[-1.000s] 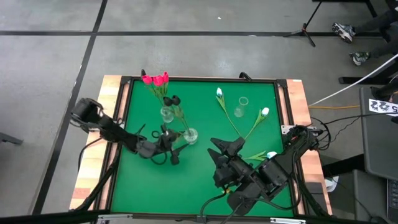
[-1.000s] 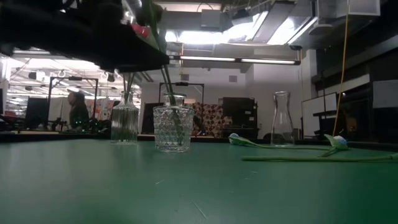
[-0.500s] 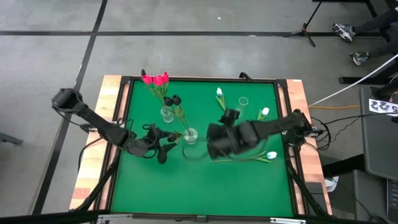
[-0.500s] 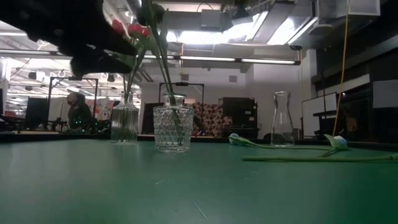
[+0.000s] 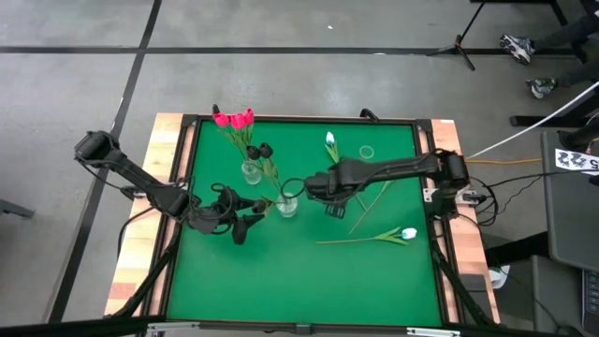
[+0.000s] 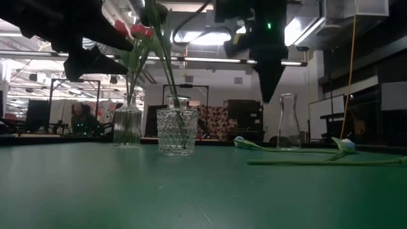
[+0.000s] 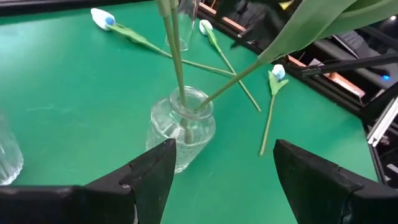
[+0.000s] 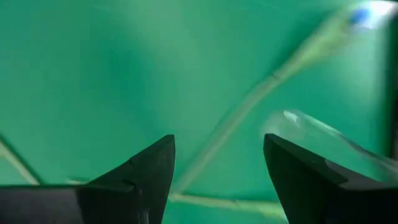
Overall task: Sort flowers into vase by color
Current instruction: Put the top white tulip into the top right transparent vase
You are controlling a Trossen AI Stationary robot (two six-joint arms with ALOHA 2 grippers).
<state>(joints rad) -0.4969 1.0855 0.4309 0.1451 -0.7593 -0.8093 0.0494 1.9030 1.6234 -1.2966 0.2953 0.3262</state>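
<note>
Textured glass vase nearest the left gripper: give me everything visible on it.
The textured glass vase is short, clear and round, with a diamond-cut pattern on its body and a narrower neck. It stands upright on the green table, near the middle, in front of the taller ribbed vase. Thin green stems lean out of its mouth; from above they end in black flower heads. The open left gripper hangs just beside it, not touching.

Even overhead light in the high view, ceiling lights glaring at twelve o'clock in the low view, right wrist view blurred throughout.
</note>
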